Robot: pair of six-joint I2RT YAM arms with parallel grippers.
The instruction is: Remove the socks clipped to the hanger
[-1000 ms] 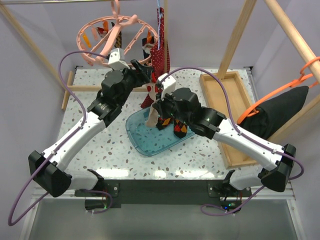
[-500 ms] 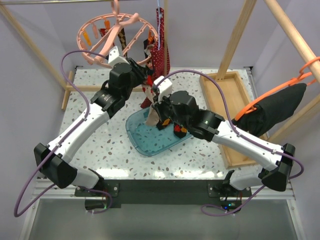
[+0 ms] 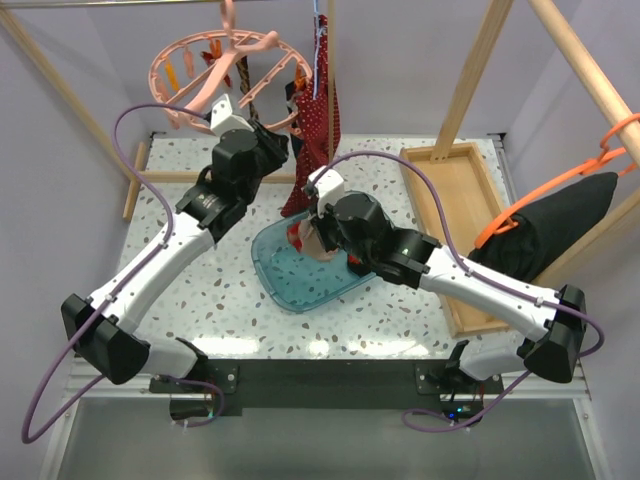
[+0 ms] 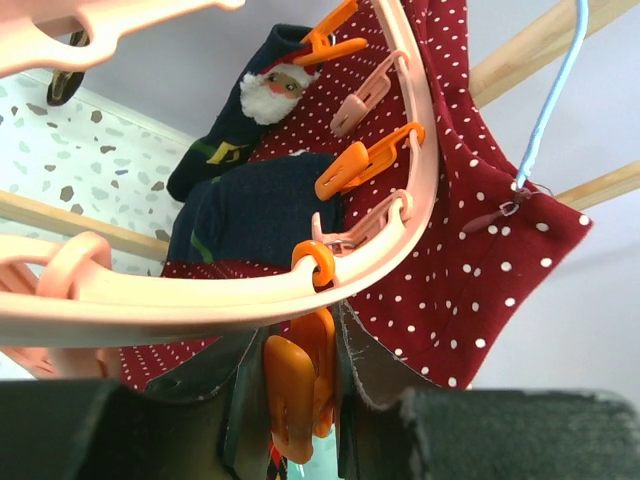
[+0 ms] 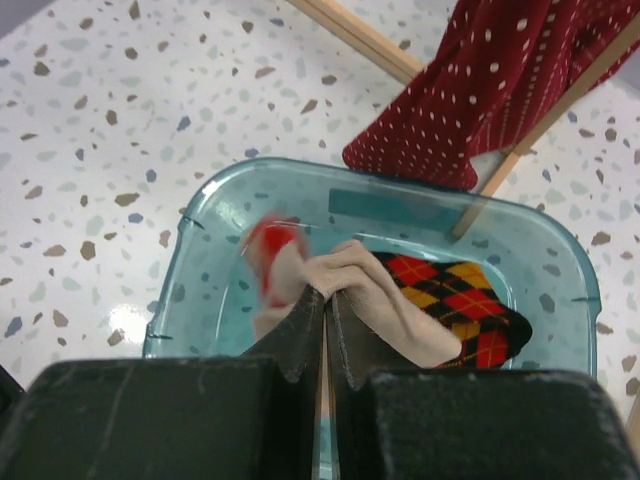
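Observation:
The salmon-pink ring hanger (image 3: 185, 60) hangs at the back left; its rim crosses the left wrist view (image 4: 200, 305). My left gripper (image 3: 288, 128) is up at the ring's right side, its jaws closed on an orange clip (image 4: 298, 385) with a strip of argyle sock (image 4: 272, 458) below it. Dark socks (image 4: 265, 215), one with a Santa face, hang clipped further along the ring. My right gripper (image 5: 327, 300) is shut on the pale pink-beige sock (image 5: 385, 295), low over the blue tray (image 5: 190, 250). An argyle sock (image 5: 460, 300) lies in that tray.
The red white-dotted garment (image 3: 318, 120) hangs right beside the ring, behind the clips (image 4: 480, 200). A wooden tray (image 3: 450, 200) lies at the right. Black cloth on an orange hanger (image 3: 560, 220) hangs far right. Wooden frame posts (image 3: 470, 85) stand around the table.
My left gripper stayed at the ring and closed round the orange clip. My right gripper moved down with the pale sock, lower into the blue tray.

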